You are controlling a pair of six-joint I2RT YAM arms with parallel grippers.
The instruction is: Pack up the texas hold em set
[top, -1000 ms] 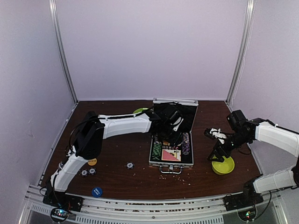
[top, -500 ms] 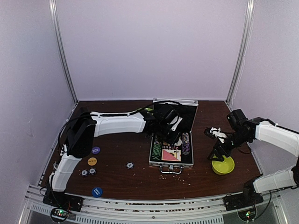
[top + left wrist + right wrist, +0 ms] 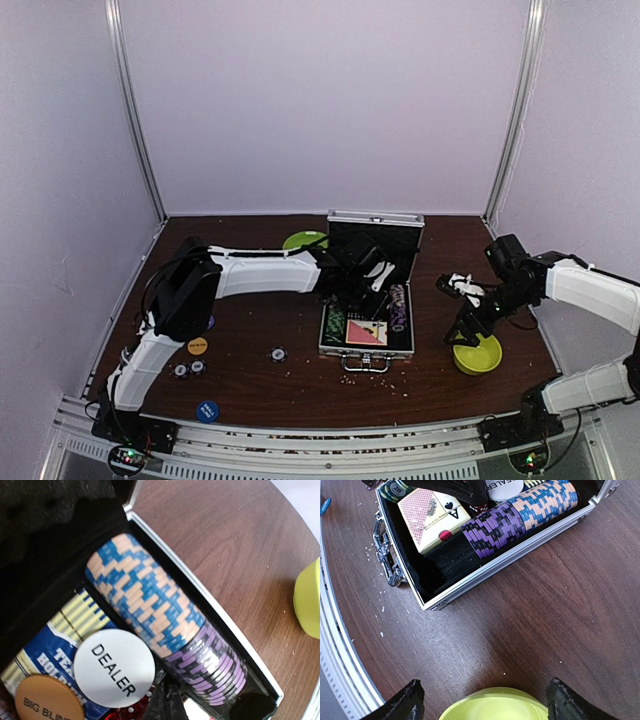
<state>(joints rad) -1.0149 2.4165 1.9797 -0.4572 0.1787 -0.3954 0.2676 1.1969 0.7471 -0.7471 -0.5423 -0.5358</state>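
Left hand [image 3: 166, 706], pinched closed, hovers over the chips [image 3: 145, 600] in the open silver case [image 3: 366, 351]; right hand [image 3: 485, 700] gapes wide above a yellow bowl [image 3: 477, 357].

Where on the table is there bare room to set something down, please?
The widest bare wood runs along the near edge, in front of the case, between the blue disc and the yellow-green bowl. A smaller patch lies in the far right corner, beyond the right gripper. The near left is crowded with the orange disc and loose chips.
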